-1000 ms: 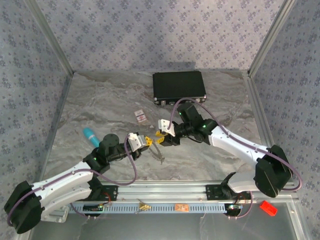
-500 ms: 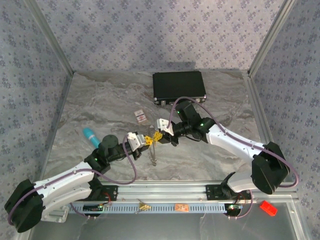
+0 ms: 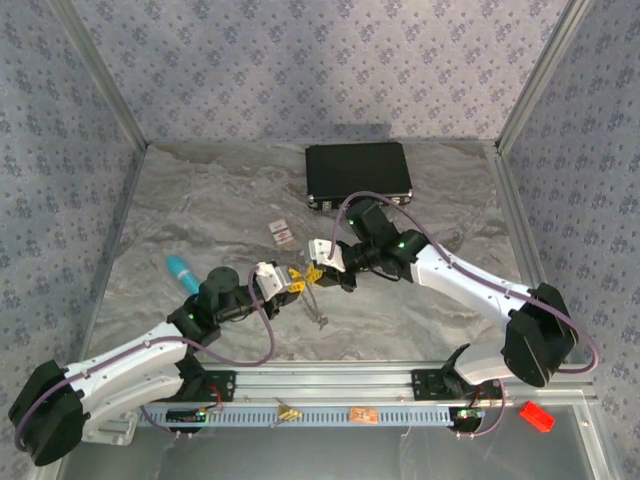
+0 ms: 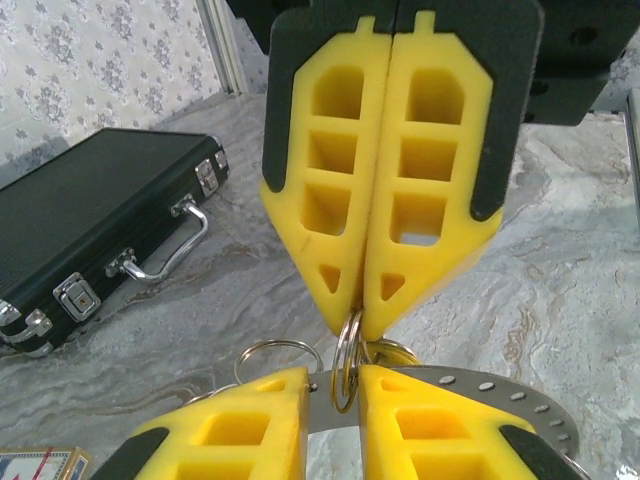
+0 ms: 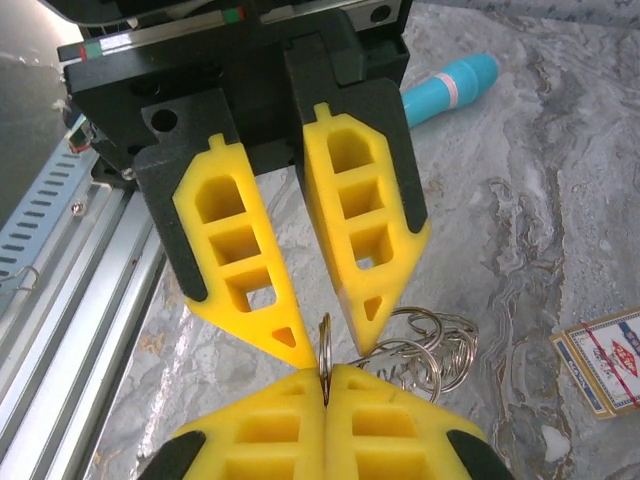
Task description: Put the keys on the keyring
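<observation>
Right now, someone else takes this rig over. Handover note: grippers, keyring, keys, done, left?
The right gripper is shut, pinching one loop of the keyring at its tips.
The left gripper is open, its fingers either side of that loop, not clamping it.
The two meet tip to tip; the other loops hang beside the tips.
The keys: too small to tell, so I can't confirm any is threaded.
Done: keyring picked up and presented.
Left: probably bring a key to the loop and thread it.
</observation>
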You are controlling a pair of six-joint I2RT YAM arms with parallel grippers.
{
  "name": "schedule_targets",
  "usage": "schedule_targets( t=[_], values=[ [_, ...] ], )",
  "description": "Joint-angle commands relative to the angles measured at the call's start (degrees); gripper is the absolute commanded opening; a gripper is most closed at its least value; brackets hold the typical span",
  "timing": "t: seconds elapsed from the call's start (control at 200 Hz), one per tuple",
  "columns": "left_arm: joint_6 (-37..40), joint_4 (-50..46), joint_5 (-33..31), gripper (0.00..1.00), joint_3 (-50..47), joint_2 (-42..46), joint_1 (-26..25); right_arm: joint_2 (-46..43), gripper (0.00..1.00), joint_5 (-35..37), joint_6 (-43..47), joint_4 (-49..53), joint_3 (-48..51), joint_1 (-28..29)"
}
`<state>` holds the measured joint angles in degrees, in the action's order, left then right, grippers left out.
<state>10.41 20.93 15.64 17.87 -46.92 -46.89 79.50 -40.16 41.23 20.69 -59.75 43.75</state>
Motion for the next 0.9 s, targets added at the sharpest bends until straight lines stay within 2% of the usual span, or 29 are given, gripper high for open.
schedule_targets(
  t=[0.0,0.51,0.715,0.8,0.895],
  values=[
    [1.03,-2.78,-0.29,0.19,2.17,0.44,-0.05,1.06,0.0,3.8,4.05,6.05,-3.77,1.74],
    [1.73,-2.41,2.46,0.13,3.28,-1.07,-0.1,4.57,0.0,9.61,8.07,12.48,-8.1,5.29],
    [2.14,-2.03,3.52,0.01,3.38,-1.27,-0.06,4.46,0.0,8.88,6.43,11.81,-9.41,4.99],
    [2.41,-1.46,3.73,0.0,3.01,-1.15,-0.06,2.29,0.17,5.66,2.73,7.37,-5.73,2.67],
    [2.82,-0.23,3.86,0.0,2.21,-0.79,-0.09,-0.23,0.26,0.91,-2.5,1.53,-1.72,-0.09]
  ],
)
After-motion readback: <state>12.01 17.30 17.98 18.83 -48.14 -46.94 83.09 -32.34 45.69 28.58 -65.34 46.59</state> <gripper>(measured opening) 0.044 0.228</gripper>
